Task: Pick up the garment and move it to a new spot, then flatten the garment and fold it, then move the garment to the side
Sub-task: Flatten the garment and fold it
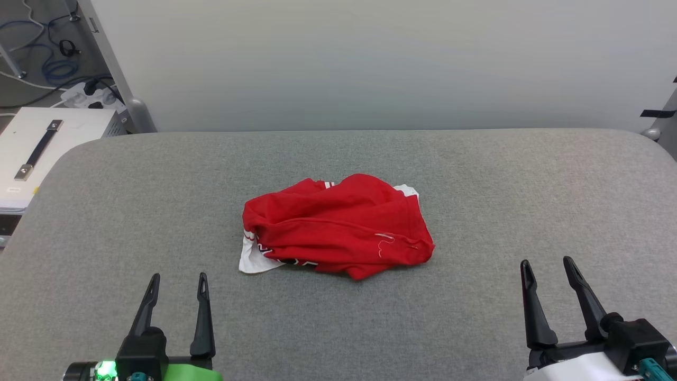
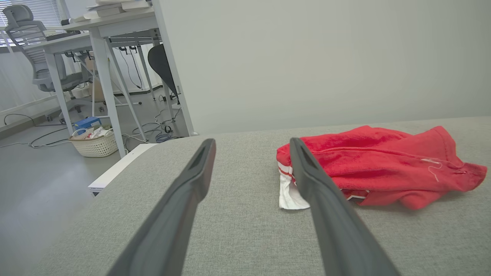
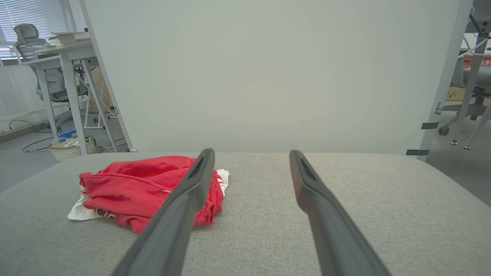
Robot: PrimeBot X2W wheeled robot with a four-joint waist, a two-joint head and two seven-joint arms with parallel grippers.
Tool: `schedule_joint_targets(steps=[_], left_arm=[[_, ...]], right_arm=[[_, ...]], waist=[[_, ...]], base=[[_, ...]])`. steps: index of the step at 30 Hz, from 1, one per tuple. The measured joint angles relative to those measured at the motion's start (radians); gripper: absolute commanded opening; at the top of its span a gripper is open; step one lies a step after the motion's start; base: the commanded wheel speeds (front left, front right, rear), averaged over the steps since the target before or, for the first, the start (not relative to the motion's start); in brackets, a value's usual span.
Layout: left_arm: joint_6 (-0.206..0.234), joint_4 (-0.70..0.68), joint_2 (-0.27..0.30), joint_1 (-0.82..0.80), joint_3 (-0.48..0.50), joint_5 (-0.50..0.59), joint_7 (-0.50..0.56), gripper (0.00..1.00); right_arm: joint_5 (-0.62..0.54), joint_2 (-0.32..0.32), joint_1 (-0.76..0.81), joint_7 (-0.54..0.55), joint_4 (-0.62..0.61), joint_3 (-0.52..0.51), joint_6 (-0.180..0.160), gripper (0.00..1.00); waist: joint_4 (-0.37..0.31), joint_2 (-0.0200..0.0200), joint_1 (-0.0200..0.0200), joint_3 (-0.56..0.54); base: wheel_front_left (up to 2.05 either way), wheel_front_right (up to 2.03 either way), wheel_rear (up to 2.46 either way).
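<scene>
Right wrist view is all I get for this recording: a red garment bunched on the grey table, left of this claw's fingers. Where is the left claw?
Observer: The left claw hangs open over the near left of the table, apart from the garment.
Operator: Which claw is the garment closer to?
Observer: In the head view it lies nearer the left claw than the right claw; neither touches it.
Operator: Anything off the table on that side?
Observer: A white case with a dark strap handle stands just beyond the table's far left corner.
</scene>
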Motion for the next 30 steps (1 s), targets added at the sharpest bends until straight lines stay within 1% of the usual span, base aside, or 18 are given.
schedule_joint_targets(steps=[6, 13, 20, 30], left_arm=[[-0.036, 0.008, -0.031, 0.01, 0.034, 0.019, 0.0, 1.0], [-0.067, 0.014, -0.051, 0.014, 0.06, 0.04, 0.0, 1.0], [-0.086, 0.019, -0.063, 0.016, 0.078, 0.053, 0.0, 1.0], [-0.1, 0.028, -0.071, 0.016, 0.094, 0.064, 0.0, 1.0]], right_arm=[[0.0, 0.0, 0.002, 0.0, 0.012, 0.008, 0.0, 1.0], [0.009, 0.0, 0.003, 0.0, 0.016, 0.011, 0.0, 1.0], [0.01, 0.0, 0.004, 0.0, 0.02, 0.015, 0.0, 1.0], [0.008, 0.0, 0.003, 0.0, 0.017, 0.01, 0.0, 1.0]], waist=[[0.007, 0.0, 0.0, -0.009], [0.01, 0.0, 0.0, -0.016], [0.008, 0.0, 0.0, -0.016], [0.009, 0.0, 0.0, -0.014]], base=[[0.0, 0.0, 0.0], [0.0, 0.0, 0.0], [0.0, 0.0, 0.0], [0.0, 0.0, 0.0]])
